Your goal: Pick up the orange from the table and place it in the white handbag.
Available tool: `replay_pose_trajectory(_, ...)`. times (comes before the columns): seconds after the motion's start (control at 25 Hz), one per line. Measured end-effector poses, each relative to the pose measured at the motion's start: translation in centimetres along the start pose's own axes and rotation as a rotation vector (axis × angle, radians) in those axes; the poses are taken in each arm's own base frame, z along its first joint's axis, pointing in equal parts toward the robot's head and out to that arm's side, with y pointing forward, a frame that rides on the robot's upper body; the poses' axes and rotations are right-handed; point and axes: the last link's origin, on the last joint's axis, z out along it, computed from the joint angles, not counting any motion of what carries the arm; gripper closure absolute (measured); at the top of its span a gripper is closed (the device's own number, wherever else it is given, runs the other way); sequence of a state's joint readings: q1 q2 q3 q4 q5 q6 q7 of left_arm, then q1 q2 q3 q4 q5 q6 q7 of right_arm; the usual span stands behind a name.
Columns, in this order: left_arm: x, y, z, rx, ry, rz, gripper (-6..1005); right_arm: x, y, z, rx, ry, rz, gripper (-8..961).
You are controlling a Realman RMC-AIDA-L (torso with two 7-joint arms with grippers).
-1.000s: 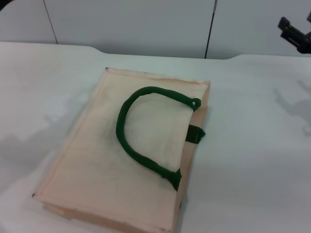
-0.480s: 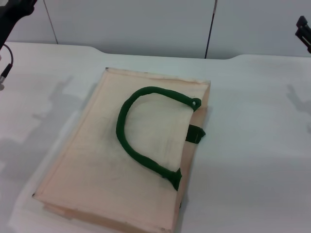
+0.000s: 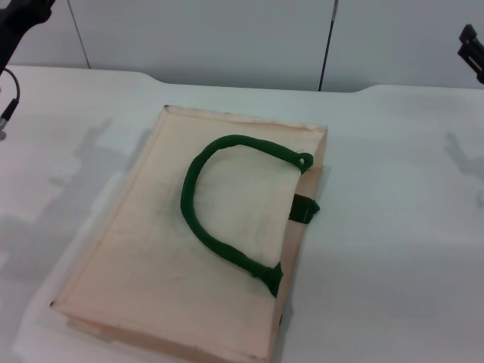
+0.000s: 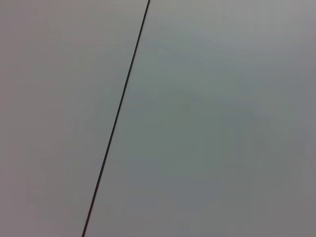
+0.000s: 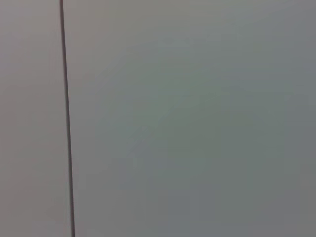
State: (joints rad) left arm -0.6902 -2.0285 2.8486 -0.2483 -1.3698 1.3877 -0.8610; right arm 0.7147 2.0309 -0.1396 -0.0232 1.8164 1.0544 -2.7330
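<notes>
in the head view the white handbag (image 3: 204, 234) lies flat on the counter (image 3: 393, 249), its green handle (image 3: 227, 212) folded over the top face. you see no orange anywhere; it may be inside the bag or out of frame, and nothing here settles which. the left gripper (image 3: 19, 19) sits high at the far left corner, the right gripper (image 3: 473, 49) high at the far right edge; you cannot tell how either's jaws stand. before you commit an arm, find the fruit. bare counter lies either side of the bag; mind its near edge, cut by the frame

the left wrist view shows only a pale wall (image 4: 207, 123) with a dark seam

the right wrist view shows the same
</notes>
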Motion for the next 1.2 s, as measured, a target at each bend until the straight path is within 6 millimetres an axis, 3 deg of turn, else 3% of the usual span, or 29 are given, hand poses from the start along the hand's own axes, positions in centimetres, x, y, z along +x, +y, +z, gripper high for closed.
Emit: replay_pose_trajectory(1.2,0.18,-0.51,-0.47,0.03,0.017,-0.007,216,0.04,-0.34,-0.19,0.023,-0.005,0.015,62)
